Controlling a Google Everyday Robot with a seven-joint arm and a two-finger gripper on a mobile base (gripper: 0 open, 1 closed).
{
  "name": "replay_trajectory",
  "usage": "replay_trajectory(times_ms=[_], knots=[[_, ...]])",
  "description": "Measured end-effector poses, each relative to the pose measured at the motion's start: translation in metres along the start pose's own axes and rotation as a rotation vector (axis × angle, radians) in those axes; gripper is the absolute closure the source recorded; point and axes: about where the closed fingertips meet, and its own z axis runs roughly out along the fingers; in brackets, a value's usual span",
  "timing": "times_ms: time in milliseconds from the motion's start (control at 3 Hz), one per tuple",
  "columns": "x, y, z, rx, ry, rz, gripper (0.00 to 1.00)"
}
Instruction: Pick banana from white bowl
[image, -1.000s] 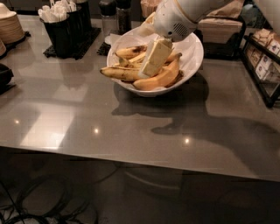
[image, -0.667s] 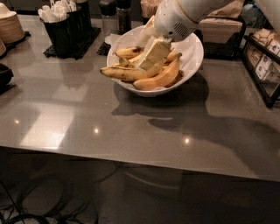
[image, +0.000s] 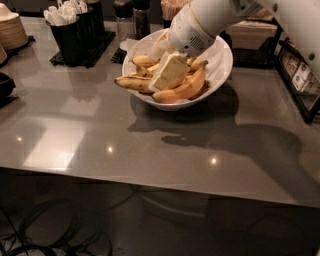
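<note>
The white bowl (image: 222, 62) stands at the back middle of the grey counter, lined with white paper and holding several bananas. The long yellow banana (image: 131, 83) lies along the bowl's left front, its dark tip poking over the rim. A plumper orange-tinted banana (image: 184, 90) lies along the front rim. Shorter bananas (image: 145, 61) lie behind. My gripper (image: 169, 71) reaches down into the bowl from the upper right. Its cream tip lies over the middle of the pile, right beside the long banana's right end. The white wrist (image: 192, 27) hides the back of the bowl.
A black caddy with white packets (image: 75, 30) and two shakers (image: 132, 17) stand at the back left. Stacked brown dishes (image: 10, 31) sit at the far left. A black holder of brown napkins and a dark rack (image: 300, 75) stand on the right. The counter's front edge (image: 150, 182) is close.
My gripper has shifted slightly left and lower into the pile of bananas. The bowl and bananas have not visibly moved.
</note>
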Motion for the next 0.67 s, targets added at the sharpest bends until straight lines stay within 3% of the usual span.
replay_trajectory(times_ms=[667], knots=[[0.0113,-0.0055,0.0242,-0.053,-0.019,0.029,0.43]])
